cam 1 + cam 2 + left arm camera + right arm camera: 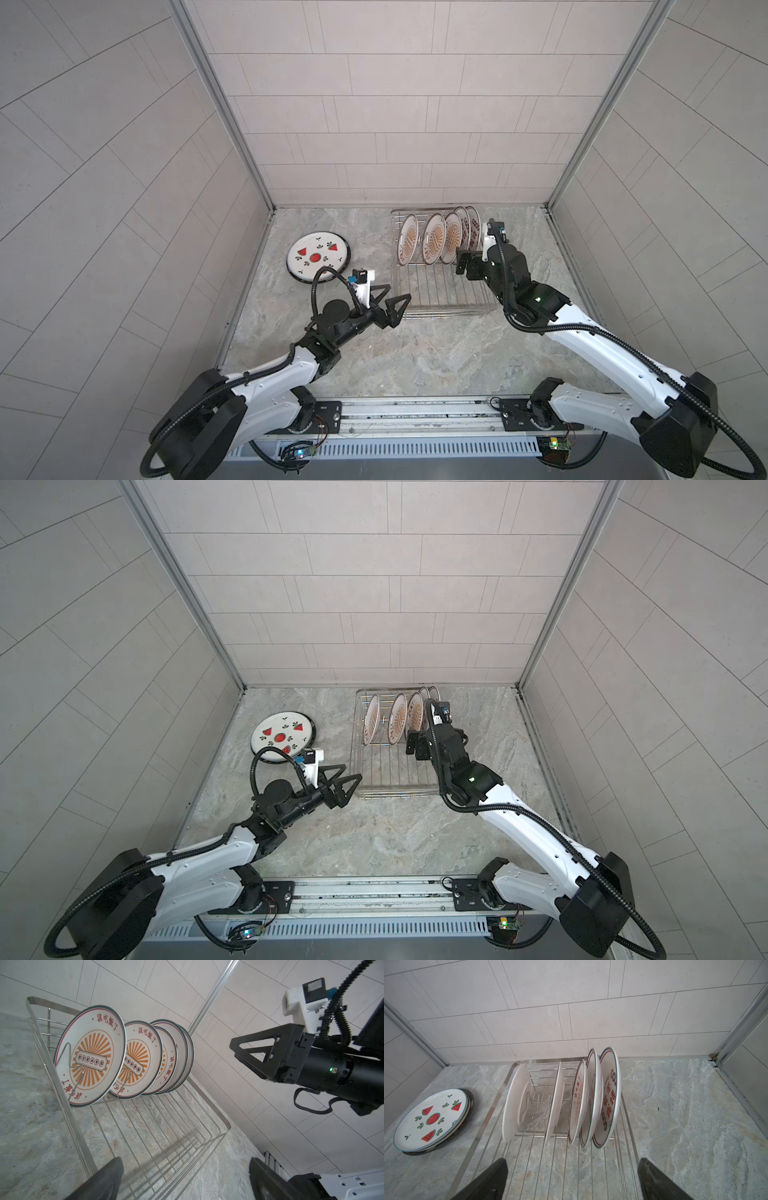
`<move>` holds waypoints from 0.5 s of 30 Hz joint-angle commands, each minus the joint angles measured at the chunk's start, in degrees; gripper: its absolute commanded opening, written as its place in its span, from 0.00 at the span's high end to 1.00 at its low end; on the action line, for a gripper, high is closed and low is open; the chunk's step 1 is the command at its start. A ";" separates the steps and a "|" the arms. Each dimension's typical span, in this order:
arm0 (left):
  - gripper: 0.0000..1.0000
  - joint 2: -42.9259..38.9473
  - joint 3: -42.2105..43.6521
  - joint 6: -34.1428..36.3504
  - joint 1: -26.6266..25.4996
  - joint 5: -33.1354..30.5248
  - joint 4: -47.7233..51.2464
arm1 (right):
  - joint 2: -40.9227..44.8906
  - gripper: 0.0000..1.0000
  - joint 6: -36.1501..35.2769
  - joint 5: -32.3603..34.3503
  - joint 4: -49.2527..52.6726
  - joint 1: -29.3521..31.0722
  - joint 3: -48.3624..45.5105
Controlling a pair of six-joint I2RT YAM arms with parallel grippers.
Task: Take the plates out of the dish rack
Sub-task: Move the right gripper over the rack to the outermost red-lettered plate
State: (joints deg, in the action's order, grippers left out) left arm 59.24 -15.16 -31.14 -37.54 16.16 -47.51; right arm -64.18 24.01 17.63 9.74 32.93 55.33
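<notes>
While left hand [398,292] and right hand [467,265] gape empty, dish rack [440,291] holds five plates [432,239].

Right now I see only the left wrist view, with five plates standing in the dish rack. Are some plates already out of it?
Observer: Yes, a watermelon plate lies flat on the table, left of the dish rack.
Operator: Is it alone there?
Observer: No. The right wrist view shows at least two more plates under it, the lowest one dark.
Operator: What is printed on the last plate, behind the others?
Observer: Large red characters across its face.
</notes>
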 commanded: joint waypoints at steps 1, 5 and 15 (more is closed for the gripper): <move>0.00 -4.49 -0.14 4.22 -0.10 -4.23 4.15 | -1.45 0.00 -1.31 -0.30 1.83 -1.06 3.36; 0.00 -6.67 0.55 4.10 -0.12 -4.30 4.88 | -4.83 0.01 -2.19 -0.42 3.08 -2.89 7.24; 0.00 -5.04 1.07 6.08 -0.78 -9.01 3.20 | -15.10 0.08 -2.99 2.27 9.23 -4.84 17.85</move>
State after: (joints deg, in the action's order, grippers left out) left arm 54.57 -14.24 -27.31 -38.04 9.45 -43.64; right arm -77.82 21.85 17.69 15.99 28.42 70.59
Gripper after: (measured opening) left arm 0.999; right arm 0.934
